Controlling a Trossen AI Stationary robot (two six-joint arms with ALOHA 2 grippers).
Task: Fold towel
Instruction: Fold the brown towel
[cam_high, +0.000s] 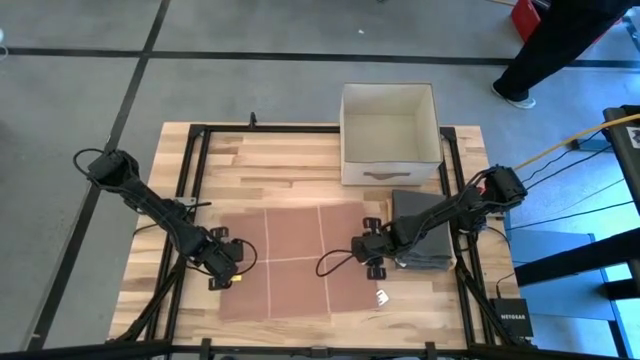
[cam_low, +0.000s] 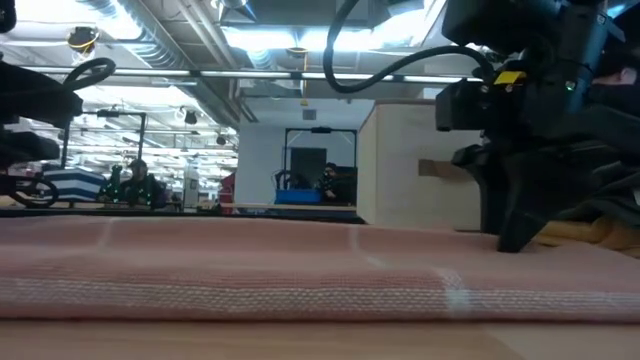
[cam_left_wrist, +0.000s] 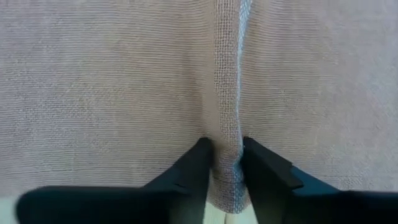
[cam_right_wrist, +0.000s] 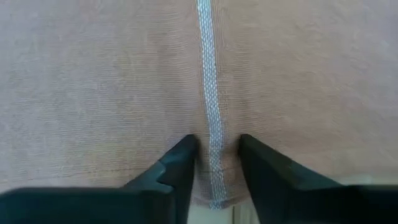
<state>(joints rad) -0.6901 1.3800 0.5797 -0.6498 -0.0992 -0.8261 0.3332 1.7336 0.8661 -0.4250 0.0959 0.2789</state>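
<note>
Towel (cam_high: 295, 262) lies flat and spread on the wooden table (cam_high: 300, 165), in front of the box (cam_high: 388, 134); dusty pink, pale woven stripes crossing it into panels, long axis running from one arm toward the other. Left gripper (cam_left_wrist: 224, 168) at the towel's left edge, fingers narrowed onto a raised pinch of cloth at the stripe. Right gripper (cam_right_wrist: 216, 163) at the opposite edge, fingers close either side of the stripe, hem between them. Dark folded cloths (cam_high: 425, 243) stacked beside the towel. Box behind: white, open-topped, interior bare.
</note>
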